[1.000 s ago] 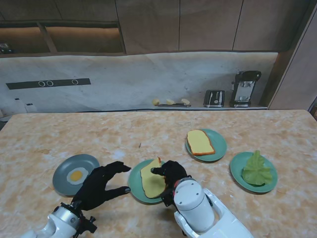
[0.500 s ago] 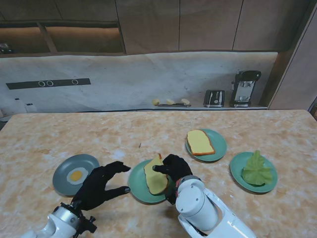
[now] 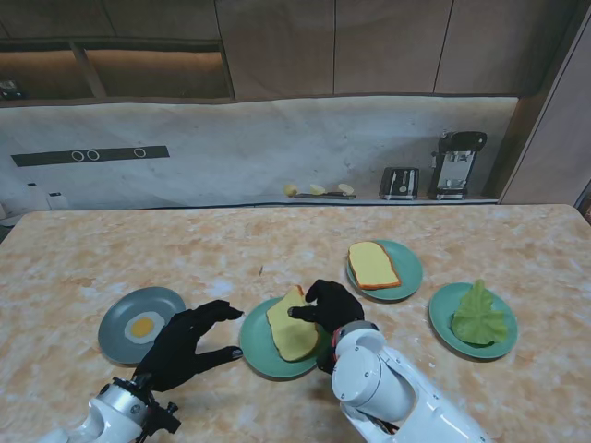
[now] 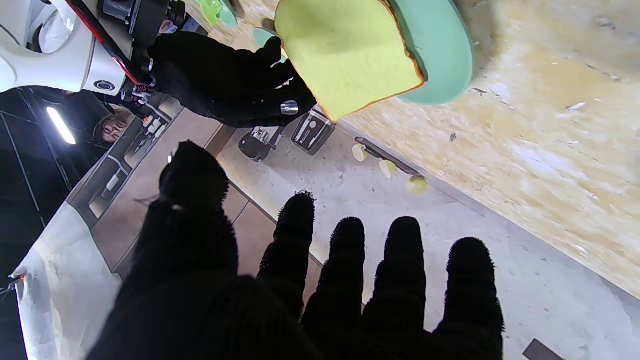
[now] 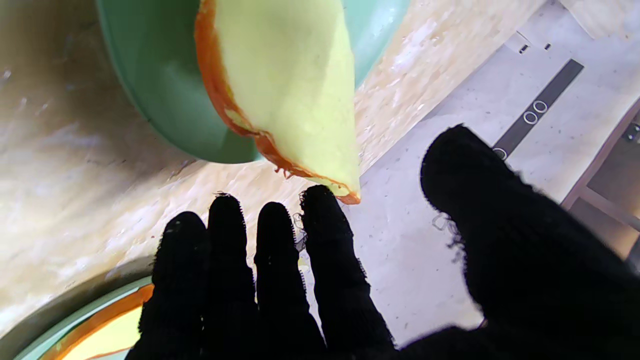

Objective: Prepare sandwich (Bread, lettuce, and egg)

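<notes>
A bread slice (image 3: 294, 323) lies almost flat on the middle green plate (image 3: 254, 346), its far corner slightly raised. My right hand (image 3: 328, 309) is at its right edge, open; in the right wrist view the index fingertip (image 5: 320, 205) touches the bread's (image 5: 285, 85) corner while the thumb stands well apart. My left hand (image 3: 185, 343) is held open above the table just left of that plate. A fried egg (image 3: 143, 326) sits on a grey-green plate (image 3: 115, 341) at the left. A second bread slice (image 3: 372, 265) and the lettuce (image 3: 478, 316) lie on their own green plates to the right.
A toaster (image 3: 399, 183) and a coffee machine (image 3: 457, 164) stand on the back counter beyond the table's far edge, with a few small yellowish pieces (image 3: 319, 190) beside them. The marble table top (image 3: 277, 245) stretches bare behind the plates.
The right hand has moved slightly right and away. The left hand has stayed put.
</notes>
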{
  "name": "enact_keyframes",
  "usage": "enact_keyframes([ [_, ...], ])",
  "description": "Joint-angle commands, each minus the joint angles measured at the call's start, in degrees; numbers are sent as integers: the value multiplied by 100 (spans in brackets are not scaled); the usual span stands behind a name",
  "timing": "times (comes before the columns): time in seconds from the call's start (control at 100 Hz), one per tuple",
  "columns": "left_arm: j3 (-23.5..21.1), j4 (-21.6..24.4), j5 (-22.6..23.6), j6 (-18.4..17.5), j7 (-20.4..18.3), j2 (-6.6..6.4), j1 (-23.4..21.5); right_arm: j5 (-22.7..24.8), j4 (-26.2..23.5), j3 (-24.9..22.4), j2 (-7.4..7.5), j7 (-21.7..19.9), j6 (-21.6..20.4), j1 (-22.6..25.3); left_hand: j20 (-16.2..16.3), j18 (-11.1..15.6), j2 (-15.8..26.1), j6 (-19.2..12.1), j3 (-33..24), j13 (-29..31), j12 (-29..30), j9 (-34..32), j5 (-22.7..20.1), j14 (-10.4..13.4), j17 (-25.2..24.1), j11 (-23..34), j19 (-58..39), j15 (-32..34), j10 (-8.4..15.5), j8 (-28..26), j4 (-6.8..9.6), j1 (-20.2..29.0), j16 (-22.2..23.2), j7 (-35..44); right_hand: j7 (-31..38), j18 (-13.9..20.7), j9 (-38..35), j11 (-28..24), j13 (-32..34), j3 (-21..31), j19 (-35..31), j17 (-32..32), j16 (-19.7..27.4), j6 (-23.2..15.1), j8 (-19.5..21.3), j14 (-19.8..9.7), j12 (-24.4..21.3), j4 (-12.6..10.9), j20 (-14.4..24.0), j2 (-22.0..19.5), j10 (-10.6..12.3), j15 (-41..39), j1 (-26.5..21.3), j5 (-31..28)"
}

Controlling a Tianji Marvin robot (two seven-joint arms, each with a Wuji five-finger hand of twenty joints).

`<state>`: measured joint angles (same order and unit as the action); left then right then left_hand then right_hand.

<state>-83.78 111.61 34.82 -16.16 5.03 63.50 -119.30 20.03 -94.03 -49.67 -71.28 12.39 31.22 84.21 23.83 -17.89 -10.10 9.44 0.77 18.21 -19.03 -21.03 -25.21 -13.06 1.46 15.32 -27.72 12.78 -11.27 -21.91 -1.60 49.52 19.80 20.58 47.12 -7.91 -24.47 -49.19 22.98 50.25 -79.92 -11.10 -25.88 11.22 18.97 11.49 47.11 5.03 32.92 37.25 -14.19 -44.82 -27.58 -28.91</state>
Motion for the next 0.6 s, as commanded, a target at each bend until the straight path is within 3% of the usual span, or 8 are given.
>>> enact_keyframes([
  [0.0,-6,-14,-10,-1,-46,22,-21,22,1,11,48,-146,81,4,76,7,98,-104,62,-25,-27,-78,-37,12,-81,-101,73,-107,17,-15,-13,4,-13,-71,-87,159,248,56,-127,-73,28,62,-61,-64,-58,-67,-2410,-183,141,-127,113,59,167,-58],
  [0.46,-26,-31,-46,-3,-94,16,13,422,-146,-270,262,-478,35,166,76,5,98,-107,64,-20,-28,-70,-37,11,-79,-96,66,-103,23,-16,-13,4,-11,-70,-318,49,58,142,60,-124,173,-88,-21,-9,-121,-21,-2448,-194,123,-122,79,113,189,-72],
  [0.59,-17,-68,-78,7,-131,12,66,1055,-436,-664,475,-711,-322,426,77,4,98,-108,62,-25,-28,-65,-23,12,-79,-95,63,-105,24,-15,-12,8,-12,-73,-297,18,25,162,86,-199,382,-130,4,-80,-112,-62,-2445,-168,-4,-25,117,173,126,54],
])
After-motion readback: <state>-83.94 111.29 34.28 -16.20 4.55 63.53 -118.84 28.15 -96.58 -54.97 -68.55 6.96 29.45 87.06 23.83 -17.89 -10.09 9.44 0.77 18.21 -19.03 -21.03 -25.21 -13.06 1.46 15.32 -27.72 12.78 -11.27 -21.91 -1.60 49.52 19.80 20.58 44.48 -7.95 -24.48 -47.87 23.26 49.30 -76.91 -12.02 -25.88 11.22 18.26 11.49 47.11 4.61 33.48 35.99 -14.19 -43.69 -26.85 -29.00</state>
